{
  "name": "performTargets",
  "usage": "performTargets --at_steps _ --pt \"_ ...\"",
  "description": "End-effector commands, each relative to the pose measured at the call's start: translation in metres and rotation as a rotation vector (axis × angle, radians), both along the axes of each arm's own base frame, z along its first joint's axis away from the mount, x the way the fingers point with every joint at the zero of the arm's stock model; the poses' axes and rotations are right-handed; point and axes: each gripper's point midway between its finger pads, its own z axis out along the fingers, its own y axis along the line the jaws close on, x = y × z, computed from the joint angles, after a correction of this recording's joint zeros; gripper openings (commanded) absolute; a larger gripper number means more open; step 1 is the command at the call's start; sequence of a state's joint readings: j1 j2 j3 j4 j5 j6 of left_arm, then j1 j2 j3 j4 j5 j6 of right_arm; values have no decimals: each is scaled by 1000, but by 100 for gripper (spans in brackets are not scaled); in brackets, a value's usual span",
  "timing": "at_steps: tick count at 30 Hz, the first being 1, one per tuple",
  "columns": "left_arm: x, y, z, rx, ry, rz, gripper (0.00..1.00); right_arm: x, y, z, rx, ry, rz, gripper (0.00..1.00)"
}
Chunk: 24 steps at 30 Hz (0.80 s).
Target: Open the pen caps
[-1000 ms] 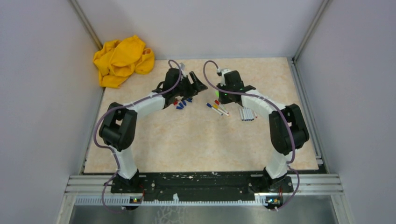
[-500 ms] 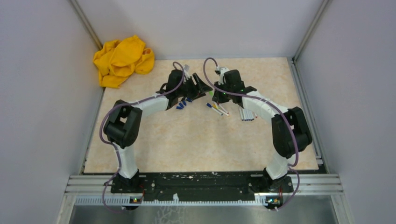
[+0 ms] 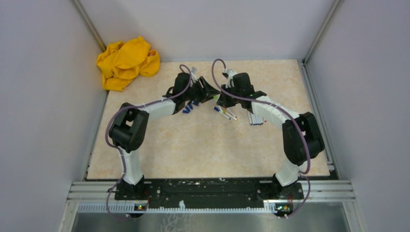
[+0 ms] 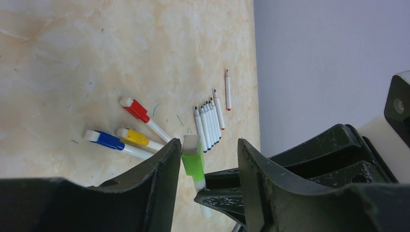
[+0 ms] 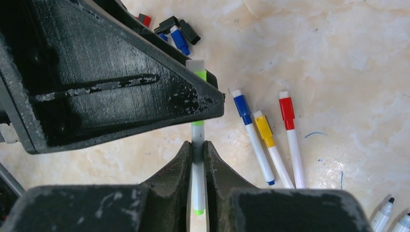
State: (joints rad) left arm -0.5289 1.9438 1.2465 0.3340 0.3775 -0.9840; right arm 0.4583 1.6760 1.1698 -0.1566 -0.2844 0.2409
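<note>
table (image 3: 193,145): beige marbled, matt | green cap (image 4: 192,162): smooth plastic | left end effector (image 4: 208,153): black plastic, scuffed (white flecks)

Marbled table (image 3: 193,145) carries three capped pens (image 5: 264,131); bare white barrels (image 4: 209,123); loose caps (image 5: 180,39); yellow cloth (image 3: 126,62).

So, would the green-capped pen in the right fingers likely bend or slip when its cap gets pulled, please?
Probably stiff: the green-capped pen stands straight between the right fingers. It might slip, since the barrel looks smooth and thin. The green cap looks small, so likely light.
</note>
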Motion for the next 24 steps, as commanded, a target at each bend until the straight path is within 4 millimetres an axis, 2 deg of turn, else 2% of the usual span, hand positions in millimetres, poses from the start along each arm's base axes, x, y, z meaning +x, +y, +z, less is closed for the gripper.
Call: performTargets --at_steps 1,5,8,11,12,17,18,21,24 --pt "-3 -8 1 -33 0 -19 51 -1 11 32 73 -76 24 0" --pt "-5 -9 1 -38 -2 -28 43 0 11 33 77 -83 23 0" --pt "-6 -10 0 -40 0 -36 32 2 11 35 79 -89 15 0" --pt "-7 -10 1 -42 -3 -38 6 2 9 38 79 -99 8 0" --pt "-7 -9 1 -43 -2 -37 0 2 9 38 78 -102 5 0" --pt "-4 -6 5 -41 -4 -7 0 -1 7 44 89 -126 7 0" --pt "-4 -7 6 -42 -5 -7 0 -1 7 44 88 -128 6 2" --pt "-4 -10 14 -48 -7 -9 0 -1 7 41 72 -127 8 19" --pt "-4 -14 20 -46 -12 -13 0 0 10 39 71 -124 12 23"
